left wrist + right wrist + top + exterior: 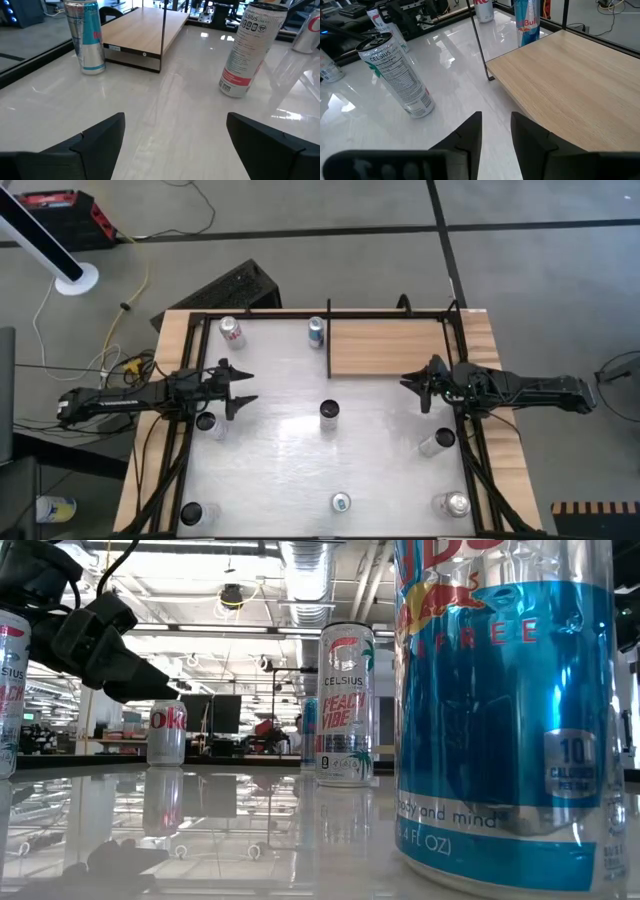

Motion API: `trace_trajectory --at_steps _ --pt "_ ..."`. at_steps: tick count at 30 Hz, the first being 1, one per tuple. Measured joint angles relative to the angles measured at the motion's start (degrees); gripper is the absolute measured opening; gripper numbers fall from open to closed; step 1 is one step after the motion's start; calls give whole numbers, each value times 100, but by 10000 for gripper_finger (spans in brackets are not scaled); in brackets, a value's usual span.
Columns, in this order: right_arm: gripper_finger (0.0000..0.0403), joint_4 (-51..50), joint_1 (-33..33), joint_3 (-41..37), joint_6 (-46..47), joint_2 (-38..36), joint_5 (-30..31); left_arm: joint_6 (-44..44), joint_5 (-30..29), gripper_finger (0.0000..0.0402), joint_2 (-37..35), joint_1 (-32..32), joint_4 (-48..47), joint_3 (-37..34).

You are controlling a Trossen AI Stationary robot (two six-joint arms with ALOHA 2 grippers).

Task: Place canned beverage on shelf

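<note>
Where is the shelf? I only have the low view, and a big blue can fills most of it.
Observer: The shelf is at the top right of the high view, with no can on it.
Operator: Is either hand holding a can?
Observer: No. The left hand is wide open and empty at the table's left side. The right hand is narrowly open and empty, just off the shelf's front edge.
Operator: Which can is closest to the shelf?
Observer: A Red Bull can stands upright on the table right beside the shelf's left rail.
</note>
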Motion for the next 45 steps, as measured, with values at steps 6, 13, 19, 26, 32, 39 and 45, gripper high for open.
trace_trajectory --at_steps 6,13,19,26,32,39,45 --pt "129 0 0 -2 0 -2 2 2 1 334 -1 0 2 0" --pt "129 0 0 0 2 0 2 2 2 334 0 -1 1 -1" --pt "129 -1 -1 -2 1 -2 2 2 2 334 -1 -1 2 -1" --pt "129 0 -2 -1 0 -2 1 2 2 334 0 0 2 0" --pt "129 -22 -2 -2 -510 -2 2 -177 0 334 -1 0 3 -1" --pt "129 -33 -2 0 -1235 -1 2 -1490 0 334 -1 0 14 -2" --pt "129 -33 -1 -1 -1395 0 4 -1777 37 334 -2 0 532 -11"
